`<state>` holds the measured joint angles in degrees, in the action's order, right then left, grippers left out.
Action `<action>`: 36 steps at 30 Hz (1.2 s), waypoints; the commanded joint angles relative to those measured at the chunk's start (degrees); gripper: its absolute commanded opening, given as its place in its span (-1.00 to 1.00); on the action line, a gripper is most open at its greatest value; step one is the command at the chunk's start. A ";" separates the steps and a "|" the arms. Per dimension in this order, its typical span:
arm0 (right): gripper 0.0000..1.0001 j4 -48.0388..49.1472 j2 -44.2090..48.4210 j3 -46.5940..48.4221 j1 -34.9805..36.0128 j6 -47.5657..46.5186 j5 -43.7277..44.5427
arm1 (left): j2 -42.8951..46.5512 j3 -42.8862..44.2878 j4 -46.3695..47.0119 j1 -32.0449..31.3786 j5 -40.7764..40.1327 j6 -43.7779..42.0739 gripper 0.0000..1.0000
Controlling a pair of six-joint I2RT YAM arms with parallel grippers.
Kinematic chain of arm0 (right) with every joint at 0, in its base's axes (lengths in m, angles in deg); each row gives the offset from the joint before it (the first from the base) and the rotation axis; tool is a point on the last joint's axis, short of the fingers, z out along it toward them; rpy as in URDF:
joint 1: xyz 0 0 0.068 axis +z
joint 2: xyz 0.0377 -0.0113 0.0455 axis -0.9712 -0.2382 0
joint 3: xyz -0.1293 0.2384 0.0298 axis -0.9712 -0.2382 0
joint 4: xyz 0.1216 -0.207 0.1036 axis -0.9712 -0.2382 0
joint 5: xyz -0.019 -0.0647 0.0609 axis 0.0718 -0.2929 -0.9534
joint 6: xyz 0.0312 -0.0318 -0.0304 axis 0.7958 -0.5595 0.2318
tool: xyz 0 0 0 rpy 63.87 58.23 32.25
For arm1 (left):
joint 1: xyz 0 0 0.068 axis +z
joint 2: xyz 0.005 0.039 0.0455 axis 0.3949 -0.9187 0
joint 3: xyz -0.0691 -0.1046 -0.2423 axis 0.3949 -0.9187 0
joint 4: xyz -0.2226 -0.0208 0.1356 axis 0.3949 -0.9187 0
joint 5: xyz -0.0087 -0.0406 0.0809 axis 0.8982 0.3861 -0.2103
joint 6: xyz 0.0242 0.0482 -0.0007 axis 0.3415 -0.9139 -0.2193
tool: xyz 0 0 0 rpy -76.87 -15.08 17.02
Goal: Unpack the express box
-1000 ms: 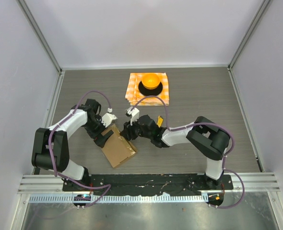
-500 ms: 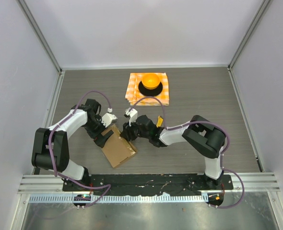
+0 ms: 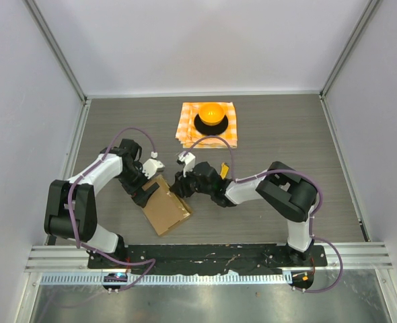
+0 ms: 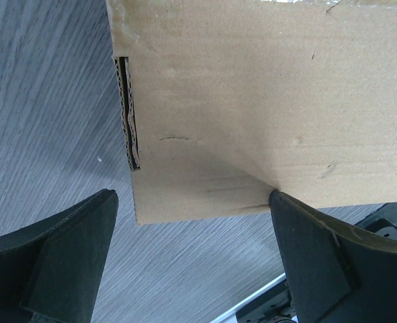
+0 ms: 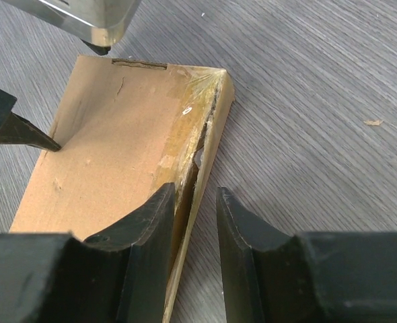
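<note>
A: Logging express box (image 3: 165,210): flat on table (image 3: 286,134), near front edge, between both arms, taped edge partly split open.

B: Logging left gripper (image 4: 192,195): wide apart, one fingertip (image 4: 299,222) touching top. Then right gripper (image 5: 195,190): nearly together astride taped edge; clamped or not, cannot tell.

A: Risk?

B: Probably slipping off glossy tape, or dragging whole box given one-tip pinning.
</note>
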<state>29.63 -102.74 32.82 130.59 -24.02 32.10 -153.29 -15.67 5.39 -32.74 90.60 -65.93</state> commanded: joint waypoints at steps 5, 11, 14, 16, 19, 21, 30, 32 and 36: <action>-0.31 -2.76 2.88 -3.13 -0.76 -1.72 1.25 | -1.75 -4.07 3.98 0.16 -8.55 -4.61 0.99; -0.30 -3.55 2.62 -2.96 -0.76 -1.99 0.63 | -2.01 -3.80 3.90 0.16 -8.29 -4.43 0.99; -0.30 -4.25 2.01 -1.91 -0.58 -2.16 0.10 | -2.10 -3.72 3.98 0.07 -8.38 -4.43 0.99; -0.31 -4.78 1.74 -1.03 -0.32 -2.43 -0.07 | -2.10 -3.72 3.90 0.16 -8.38 -4.43 1.00; -0.30 -6.71 0.60 0.47 0.12 -3.48 0.54 | -2.01 -3.80 3.90 0.16 -8.11 -4.52 0.99; -0.27 -7.59 -0.63 2.31 0.65 -4.01 1.24 | -2.01 -3.80 3.81 0.16 -7.85 -4.43 0.99; -0.21 -1.99 -7.66 8.29 2.58 -4.19 3.96 | -2.53 -3.80 3.90 0.16 -7.06 -4.69 1.00; -0.21 -0.13 -8.80 8.91 2.58 -3.49 3.97 | -2.71 -3.89 3.90 0.16 -6.62 -4.69 1.00; -0.38 4.61 -11.35 9.44 3.11 -2.96 3.01 | -3.15 -4.07 3.81 0.16 -6.36 -4.78 0.99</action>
<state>28.67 -110.50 40.49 132.10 -26.79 34.31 -153.13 -16.09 3.49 -32.56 89.25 -67.66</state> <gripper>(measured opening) 0.384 0.997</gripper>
